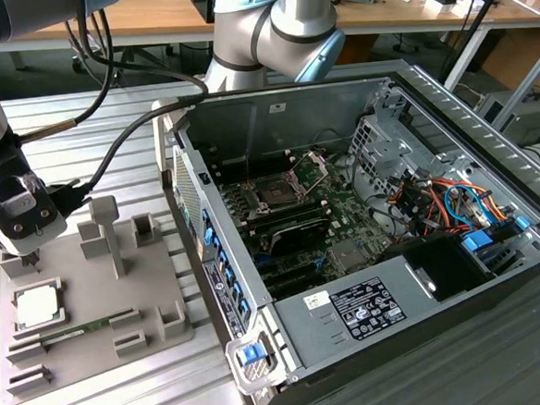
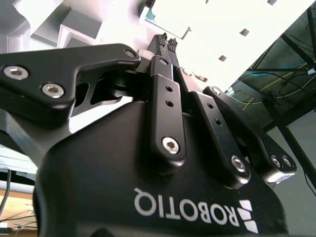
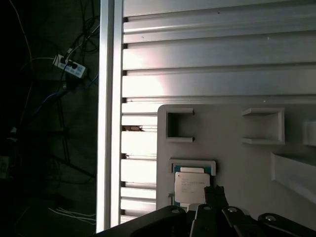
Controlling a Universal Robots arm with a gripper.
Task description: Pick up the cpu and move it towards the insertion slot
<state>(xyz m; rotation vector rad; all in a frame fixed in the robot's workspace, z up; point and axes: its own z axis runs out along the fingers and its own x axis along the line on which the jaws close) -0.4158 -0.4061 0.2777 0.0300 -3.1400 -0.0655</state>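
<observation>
Black two-finger gripper [image 2: 167,41] is pinched shut on nothing, hanging close by the square silver-lidded cpu [image 3: 190,186] in its grey plastic tray [image 1: 128,296], far from the silver-framed insertion slot [image 1: 274,193]. Drop like that and it'll probably jab the lid.

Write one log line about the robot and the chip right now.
gripper: shut, empty, close to cpu | cpu: lying in gray holder, not picked up | insertion slot: inside computer case

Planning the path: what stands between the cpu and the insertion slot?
In the exterior view: the holder's upright post and the case wall, between cpu and insertion slot.
</observation>
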